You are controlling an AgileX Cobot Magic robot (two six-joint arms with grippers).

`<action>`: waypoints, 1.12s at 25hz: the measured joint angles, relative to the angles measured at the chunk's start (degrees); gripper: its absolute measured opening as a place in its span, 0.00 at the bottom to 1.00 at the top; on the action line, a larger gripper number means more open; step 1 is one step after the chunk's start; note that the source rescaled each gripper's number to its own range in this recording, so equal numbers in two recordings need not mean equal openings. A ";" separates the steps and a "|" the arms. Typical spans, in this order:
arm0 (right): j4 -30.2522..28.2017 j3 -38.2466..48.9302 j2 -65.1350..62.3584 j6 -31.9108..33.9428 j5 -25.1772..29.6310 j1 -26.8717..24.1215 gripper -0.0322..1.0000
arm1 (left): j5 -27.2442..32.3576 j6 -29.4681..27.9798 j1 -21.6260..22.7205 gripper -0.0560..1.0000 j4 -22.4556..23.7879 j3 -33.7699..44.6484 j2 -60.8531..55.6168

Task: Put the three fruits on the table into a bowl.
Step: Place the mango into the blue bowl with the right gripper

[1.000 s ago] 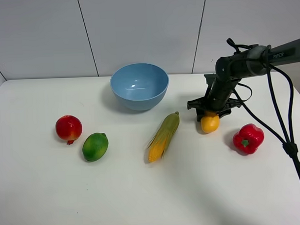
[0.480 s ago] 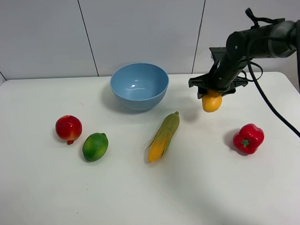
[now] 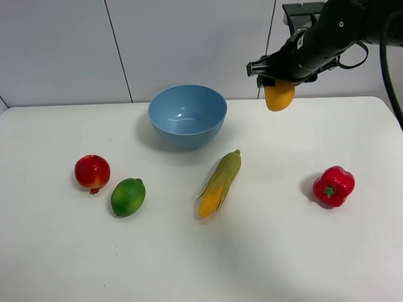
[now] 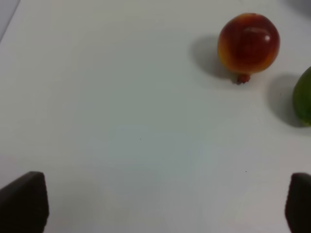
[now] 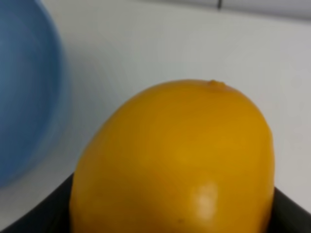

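Overhead, the right jaws grip the yellow-orange oval mango [image 3: 280,95], holding it high above the white surface [image 3: 291,254] and to the right of the round light-blue bowl [image 3: 162,129], probably so it can clear the rim. The left jaws stand wide apart and empty over the surface near the round red pomegranate [image 3: 91,172]. It lies at the left beside the glossy green lime-like fruit [image 3: 127,196]; both are outside the bowl, probably this arm's share.
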 joint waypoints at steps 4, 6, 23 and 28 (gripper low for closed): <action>-0.30 -1.75 -0.95 0.00 -3.50 2.72 0.07 | 0.00 0.00 0.00 1.00 0.00 0.00 0.00; -1.01 -4.73 -0.29 0.00 -3.49 4.51 0.07 | 0.00 0.00 0.00 1.00 0.00 0.00 0.00; -3.79 -32.60 20.70 0.00 -4.36 14.36 0.07 | 0.00 0.00 0.00 1.00 0.00 0.00 0.00; -4.05 -35.01 26.09 0.00 -4.36 14.55 0.07 | 0.00 0.00 0.00 1.00 0.00 0.00 0.00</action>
